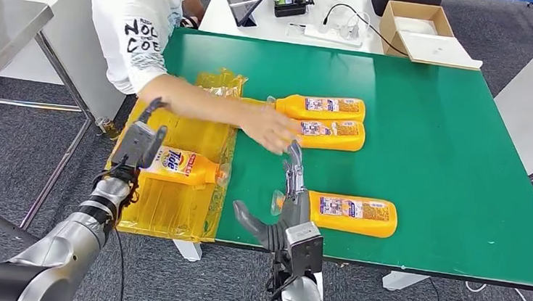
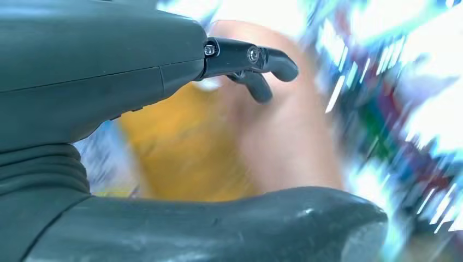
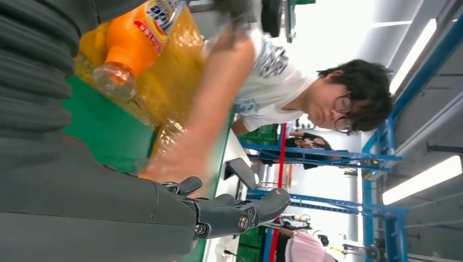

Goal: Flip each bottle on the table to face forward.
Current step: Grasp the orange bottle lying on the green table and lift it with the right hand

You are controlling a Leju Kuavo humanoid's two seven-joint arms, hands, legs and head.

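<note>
Right hand [image 1: 289,211], in the head view, stands at the near edge of the green bench [image 1: 454,138], fingers spread and extended forward, holding nothing; the nearest bottle [image 1: 349,214] lies just beside it, on the robot's right, label side up, long axis running across the bench with its cap end toward the hand. Left hand [image 1: 142,143] is over the yellow plastic sheet [image 1: 171,208] at the bench's left end, open above the base end of the Tide bottle [image 1: 182,165], whose long axis also runs crosswise, neck pointing toward the bench centre. Two further bottles [image 1: 329,109] [image 1: 332,134] lie side by side farther back, well apart from both robot hands; a person's hand [image 1: 269,127] reaches to the nearer of them. Judgement: the right hand is the nearer to the near bottle and would need to move sideways along its axis. Left wrist view is heavily blurred: dark fingers [image 2: 256,63] are curled over an orange mass with a pale arm behind it; contact cannot be confirmed from this view. Right wrist view shows the right hand's fingers [image 3: 235,210] apart and empty, with the Tide bottle [image 3: 128,41] and the person's arm [image 3: 218,93] beyond, across the green surface.
</note>
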